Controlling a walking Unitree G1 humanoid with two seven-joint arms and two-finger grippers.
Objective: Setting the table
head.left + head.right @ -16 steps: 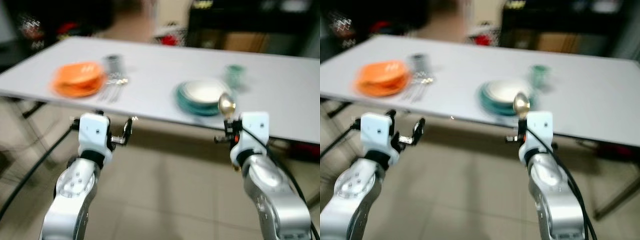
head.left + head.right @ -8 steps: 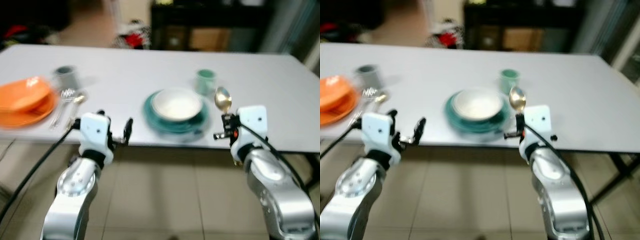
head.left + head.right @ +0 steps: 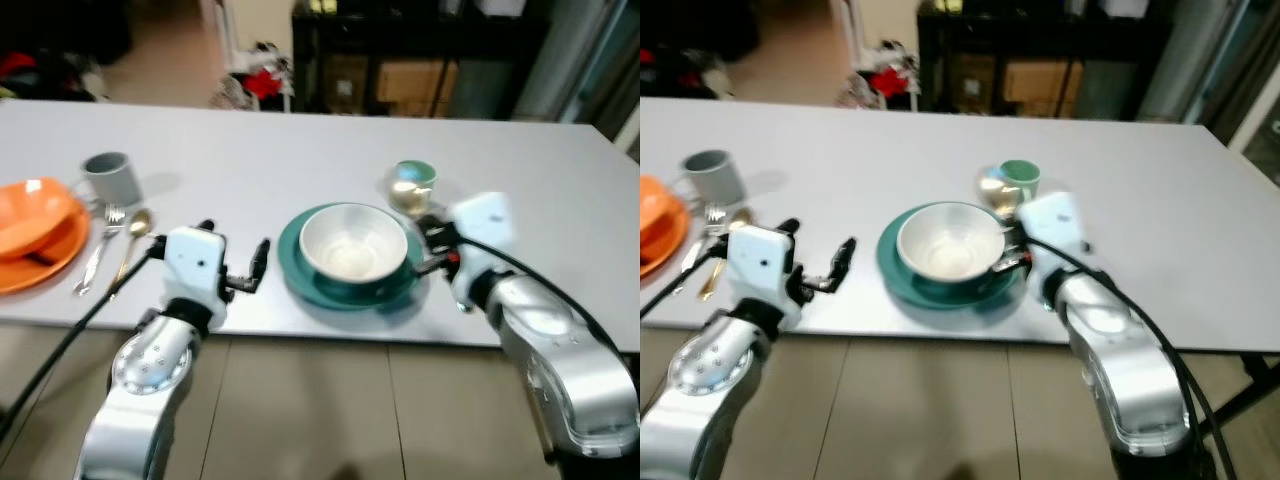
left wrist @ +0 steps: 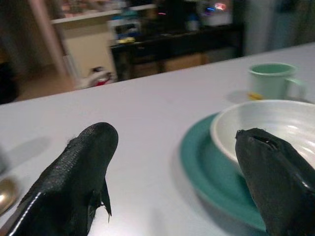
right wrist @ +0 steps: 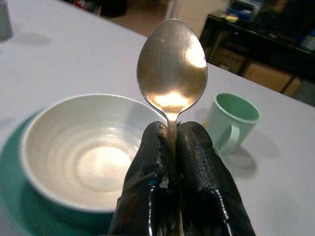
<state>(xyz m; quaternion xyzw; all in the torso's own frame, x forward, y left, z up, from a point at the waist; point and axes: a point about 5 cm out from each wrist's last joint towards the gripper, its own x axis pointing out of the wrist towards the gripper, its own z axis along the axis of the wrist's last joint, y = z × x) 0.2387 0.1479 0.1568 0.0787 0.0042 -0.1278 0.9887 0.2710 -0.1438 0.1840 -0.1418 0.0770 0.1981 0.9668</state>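
1. Two textured black fingers (image 5: 197,147) of the right gripper (image 5: 170,147) pinch a polished metal spoon (image 5: 172,66) by its neck — oval bowl raised, just beside the white bowl (image 3: 354,241)
2. That ribbed bowl sits on a round teal plate (image 3: 300,275); a pale green mug (image 3: 414,178) stands behind
3. Left gripper (image 4: 177,167), rounded pads spread apart, hovers at the smooth grey table (image 3: 250,140) edge
4. Further left — orange plates (image 3: 30,230), fork (image 3: 96,252), gold spoon (image 3: 133,235), grey mug (image 3: 110,177)
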